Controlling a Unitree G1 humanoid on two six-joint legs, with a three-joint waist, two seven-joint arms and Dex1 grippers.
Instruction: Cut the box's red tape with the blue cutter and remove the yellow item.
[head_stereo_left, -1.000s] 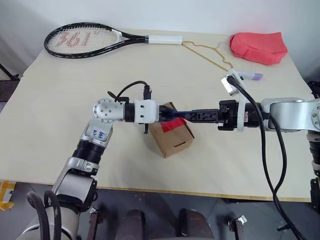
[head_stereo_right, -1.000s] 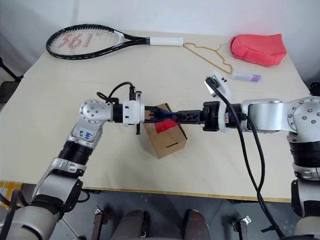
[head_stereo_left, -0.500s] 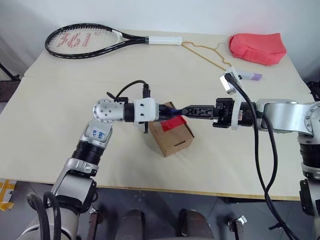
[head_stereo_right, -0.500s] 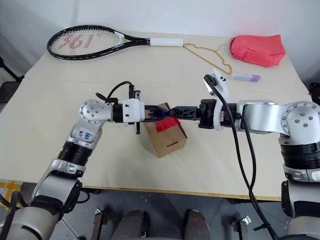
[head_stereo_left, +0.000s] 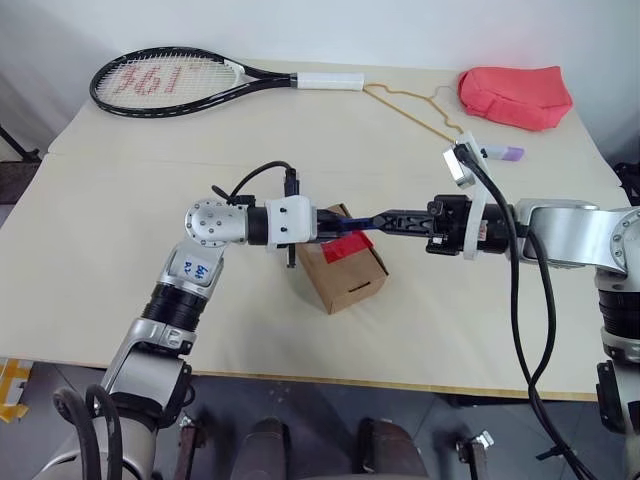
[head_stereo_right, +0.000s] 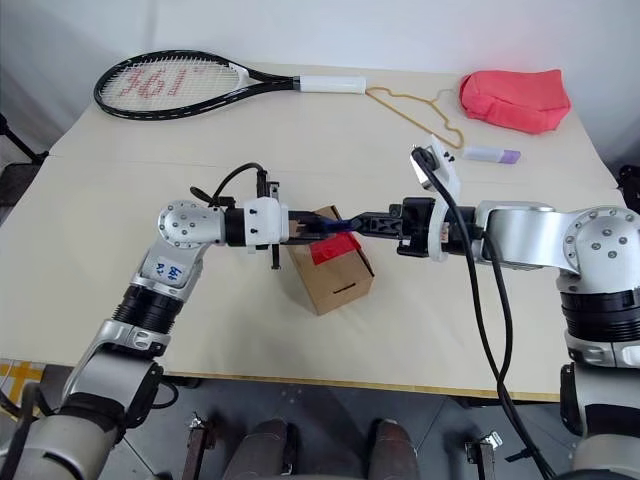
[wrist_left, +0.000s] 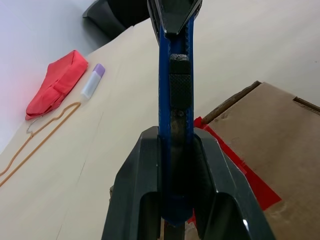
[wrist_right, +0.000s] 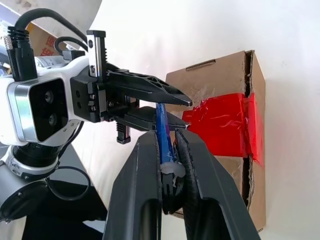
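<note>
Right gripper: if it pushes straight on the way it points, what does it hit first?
Probably the left gripper. The right gripper faces it across the box, both shut on the blue cutter; depth is uncertain.

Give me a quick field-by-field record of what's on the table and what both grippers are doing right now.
left gripper: shut on the blue cutter, pointing toward the right gripper
right gripper: shut on the cutter's other end
cutter position: held level above the box
box: on the table, flaps closed
red tape: across the box top, looks uncut
other items: racket, wire hanger, red pouch, white-and-purple tube, all along the far edge
</note>
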